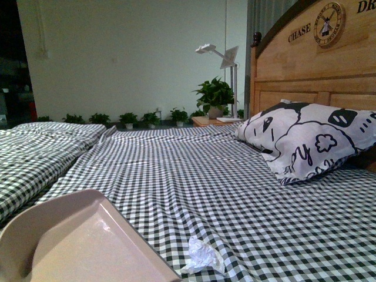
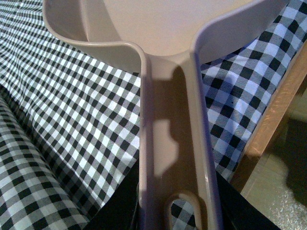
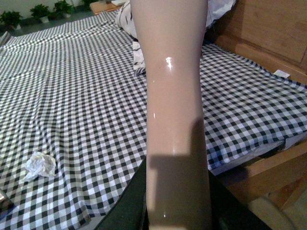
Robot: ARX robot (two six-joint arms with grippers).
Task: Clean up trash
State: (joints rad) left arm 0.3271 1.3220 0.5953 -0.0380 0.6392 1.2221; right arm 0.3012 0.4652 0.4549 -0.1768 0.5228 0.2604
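Beige plastic fills the nearest left corner: the dustpan (image 1: 76,247) is held above the bed with its open lip facing right. In the left wrist view its stem runs between the dark jaws of the left gripper (image 2: 177,213), which is closed around it. The right gripper (image 3: 177,208) is likewise clamped on a glossy beige long handle (image 3: 175,96); the end of that tool is out of view.

The trash (image 1: 202,255), a small crumpled white wad, lies on the gingham sheet (image 1: 176,170) just beside the dustpan's right edge, at the near side of the bed. The two do not touch. The right wrist view shows the wad (image 3: 41,164) alone on flat cloth, with open sheet on all sides of it.

At the near right, the sheet's edge ends inside the wooden bed rail (image 3: 268,167). Farther on, the middle of the bed is bare and smooth. A folded checked duvet (image 1: 35,153) lines the left side; a black-and-white pillow (image 1: 305,138) leans at the right against the wooden headboard (image 1: 317,64). Beyond the far edge stand a potted plant (image 1: 214,94), a white lamp (image 1: 220,56) and a row of small plants (image 1: 129,118) along the wall.
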